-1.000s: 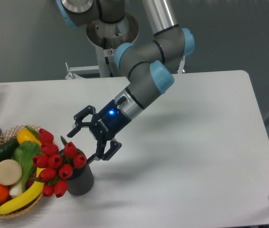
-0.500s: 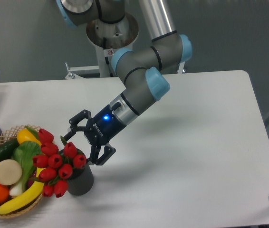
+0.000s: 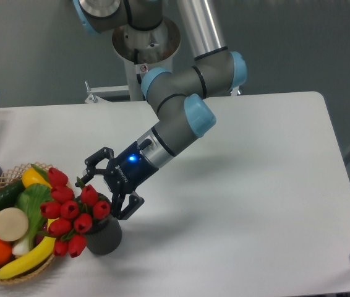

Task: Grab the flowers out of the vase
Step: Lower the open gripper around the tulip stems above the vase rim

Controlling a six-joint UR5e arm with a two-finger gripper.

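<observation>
Lower left of the frame, the flowers [image 3: 71,213] stand in the vase [image 3: 104,234] on the bench [image 3: 243,185], leaning left toward the basket [image 3: 5,247]. The pincer [image 3: 107,193], fingers spread apart and empty, sits just right of the buds, seemingly straddling the nearest ones. The bunch's long axis tilts down-left, away from it.

Arm [image 3: 181,99]: grey cylindrical segments, light blue joint caps, polished silver upper tube, round grey base mount. Gripper [image 3: 104,192]: black, two jointed fingers, blue indicator light on the wrist, small white lettering on the body, possibly a maker's name
</observation>
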